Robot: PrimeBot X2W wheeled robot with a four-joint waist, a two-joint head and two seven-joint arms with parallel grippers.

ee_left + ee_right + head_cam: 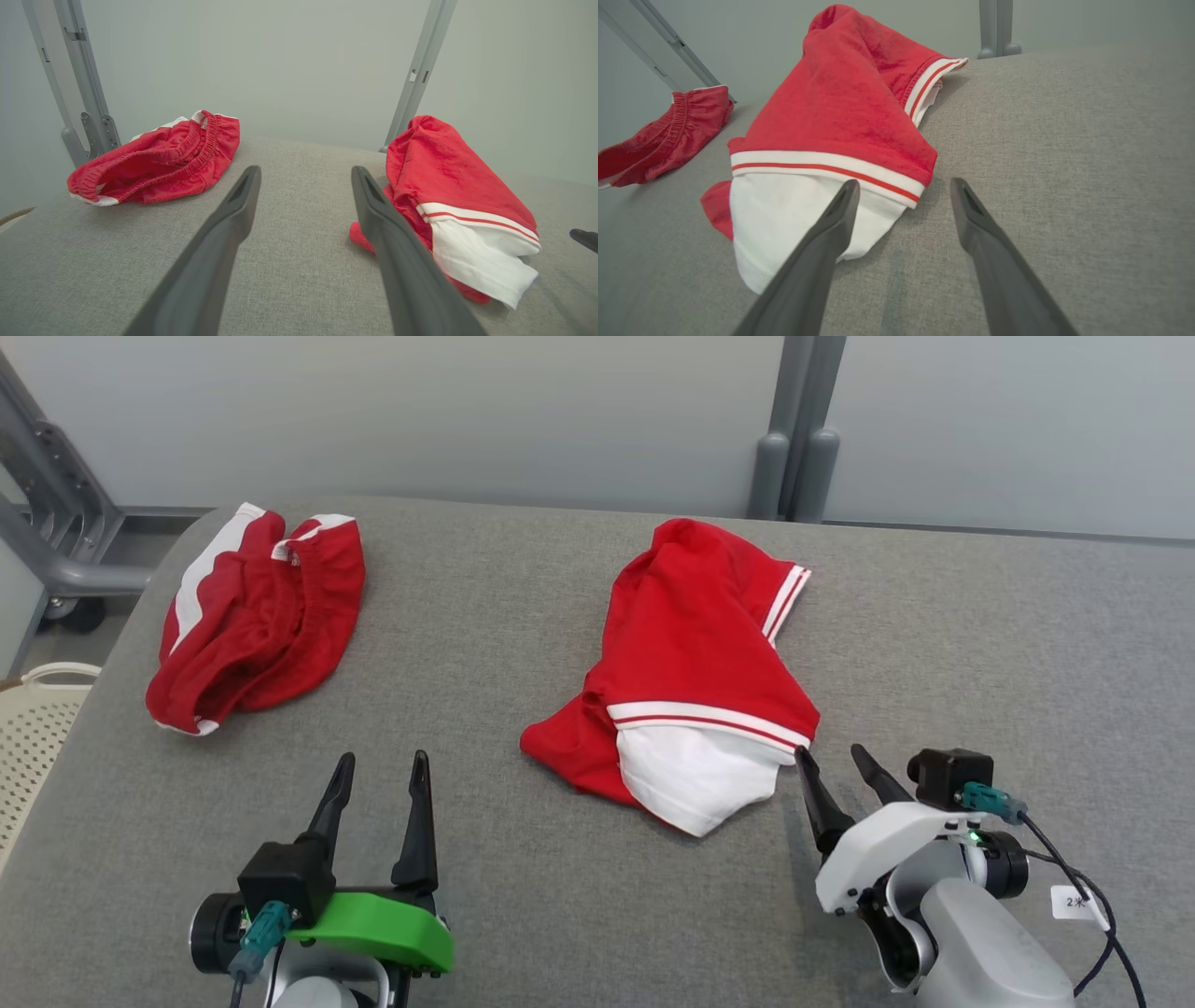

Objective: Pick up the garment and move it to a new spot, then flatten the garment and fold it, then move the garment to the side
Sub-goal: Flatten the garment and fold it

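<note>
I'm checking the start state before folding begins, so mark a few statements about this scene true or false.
1. A red and white garment and a crumpled red garment both lie on the grey table. True.
2. The two garments overlap. False: bare table separates them.
3. The left gripper is open and holds nothing. True.
4. The right gripper is shut on the red and white garment. False: it is open, with its fingers by the garment's white part, and it grips nothing.
5. The crumpled red garment lies on the robot's right. False: it lies at the far left of the table.
</note>
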